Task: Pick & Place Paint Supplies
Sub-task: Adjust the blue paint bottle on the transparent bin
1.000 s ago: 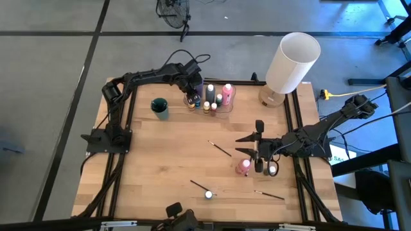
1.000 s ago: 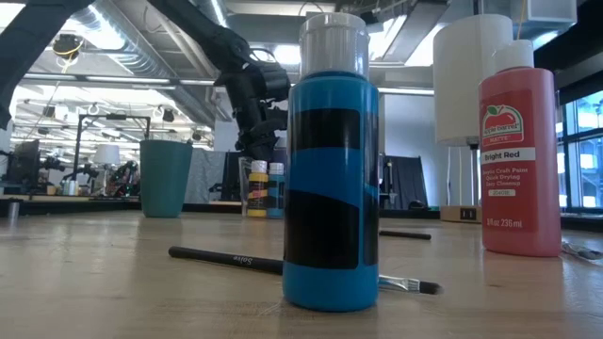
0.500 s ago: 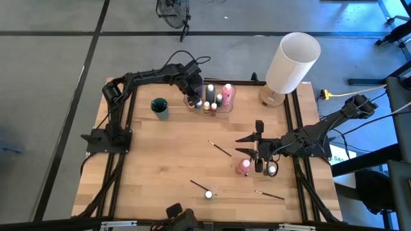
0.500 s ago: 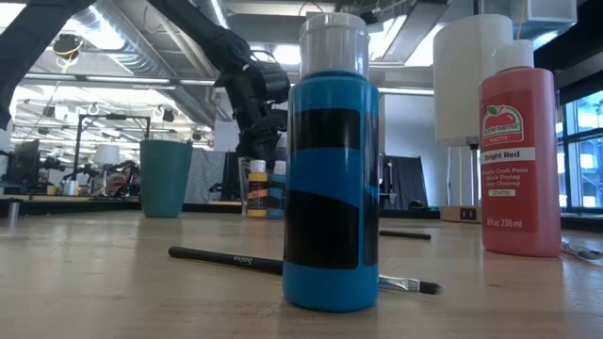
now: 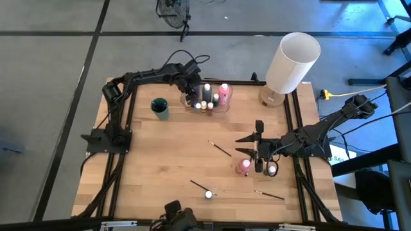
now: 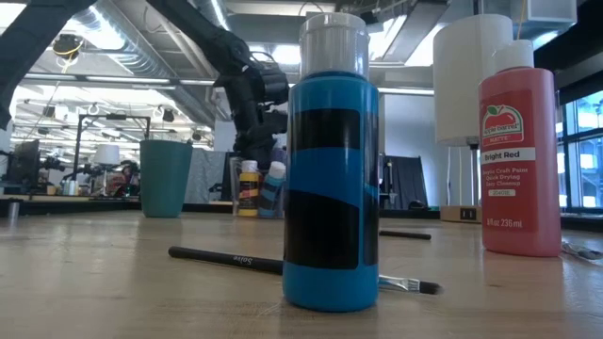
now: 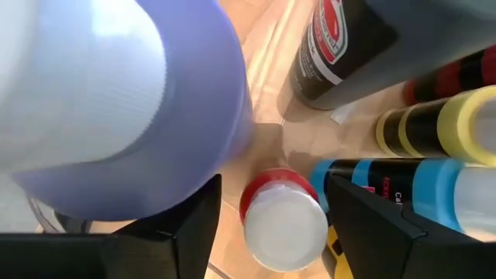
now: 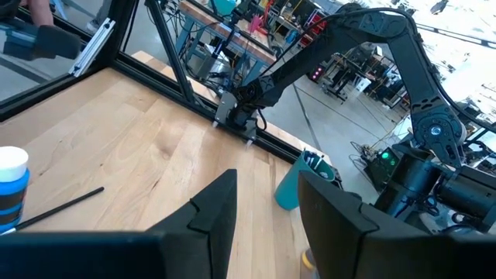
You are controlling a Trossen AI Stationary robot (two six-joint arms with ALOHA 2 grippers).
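Left claw (image 5: 191, 95) is spread open over the clear container (image 5: 225, 102) at the far side of the desk (image 5: 173, 154), where most paint bottles (image 5: 224, 90) stand. Right claw (image 5: 247, 145) sits parted, holding nothing, beside a pink bottle (image 5: 244, 166); brushes (image 5: 219, 149) lie nearby.

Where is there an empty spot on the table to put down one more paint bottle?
Bare wood lies between the teal cup and the black brush mid-table. It is crowded at the clear container full of bottles under the left gripper, and around the pink bottle by the right gripper.
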